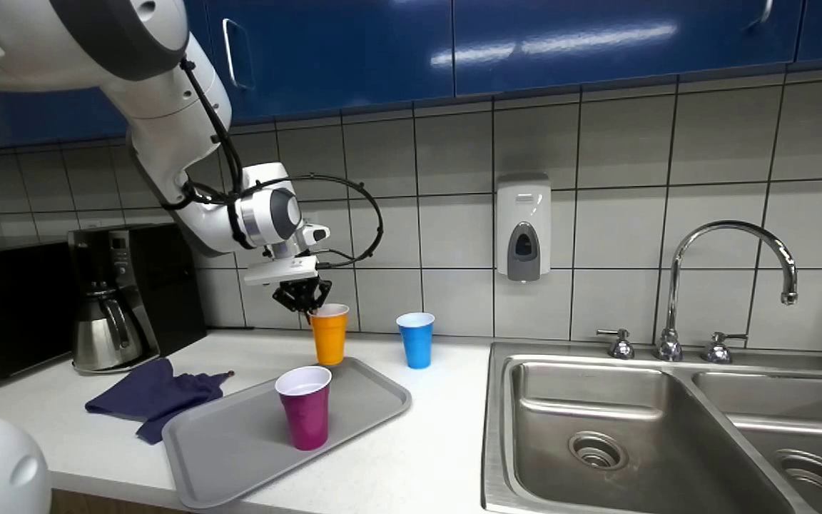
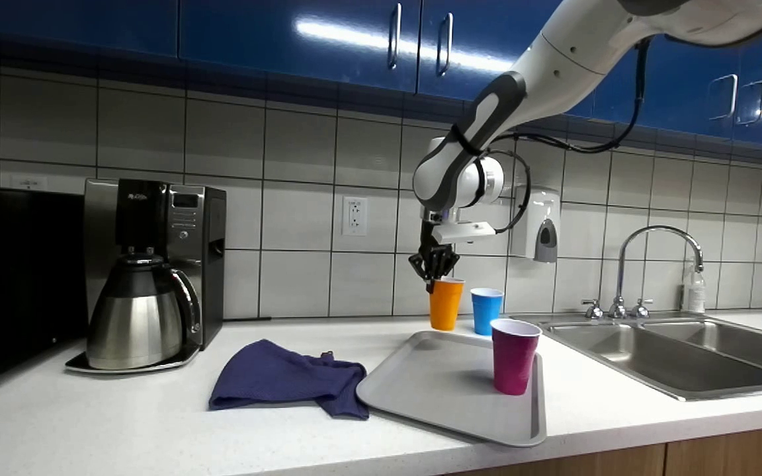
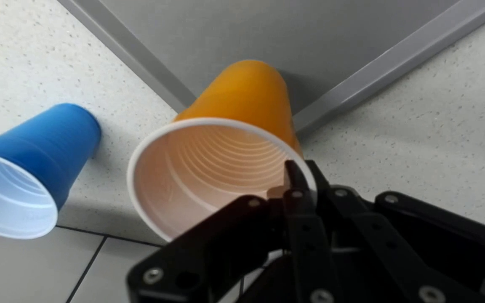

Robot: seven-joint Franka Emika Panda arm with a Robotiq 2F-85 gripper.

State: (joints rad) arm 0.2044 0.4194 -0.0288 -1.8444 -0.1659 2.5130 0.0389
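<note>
Jaws pinching orange cup (image 3: 225,151), ribbed inside, flat gray tray (image 1: 240,439)

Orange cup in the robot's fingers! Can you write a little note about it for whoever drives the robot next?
Gripper: shut on the orange cup, pinching its rim from inside and outside.
Orange cup: at the corner of the gray tray nearest the wall; I can't tell whether its base touches.
Purple cup: standing on the tray.
Blue cup: upright on the counter, beside the tray.
Done: orange cup gripped; purple cup on the tray.
Left, probably: steady the orange cup, then let go.
</note>
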